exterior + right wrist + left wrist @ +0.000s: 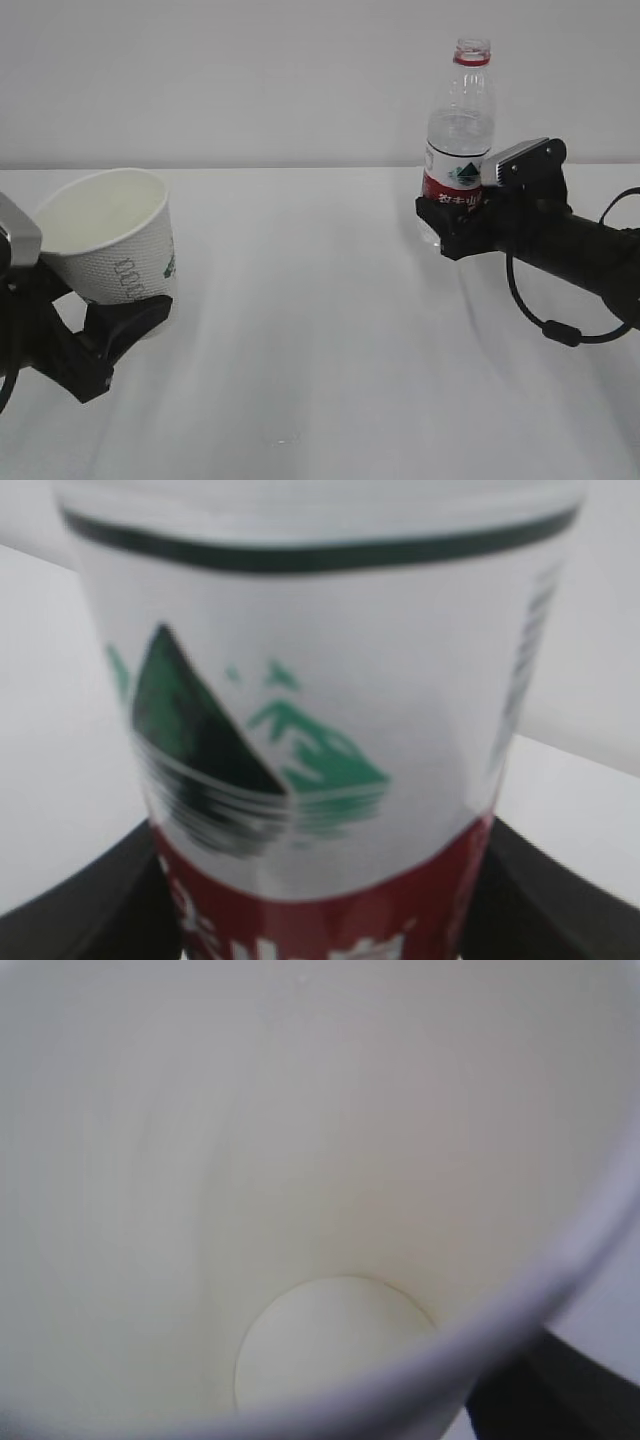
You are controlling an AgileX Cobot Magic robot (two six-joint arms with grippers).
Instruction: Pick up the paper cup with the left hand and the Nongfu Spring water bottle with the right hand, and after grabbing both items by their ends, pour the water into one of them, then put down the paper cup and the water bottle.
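The white paper cup (pixel 112 238) is held off the table at the left, tilted with its mouth up and toward the left. My left gripper (pixel 128 322) is shut on its lower end. The left wrist view looks into the cup (pixel 300 1140), down to its pale round bottom, with one dark finger (pixel 545 1395) outside the rim. At the right, the Nongfu Spring water bottle (pixel 459 140) stands upright and capless, with my right gripper (pixel 452 222) shut on its lower part. Its label fills the right wrist view (pixel 320 680), between black fingers (pixel 105 905). No stream of water shows.
The white table (pixel 320 330) stretches between the two arms, its far edge meeting a plain wall. A black cable (pixel 545 322) loops down from the right arm.
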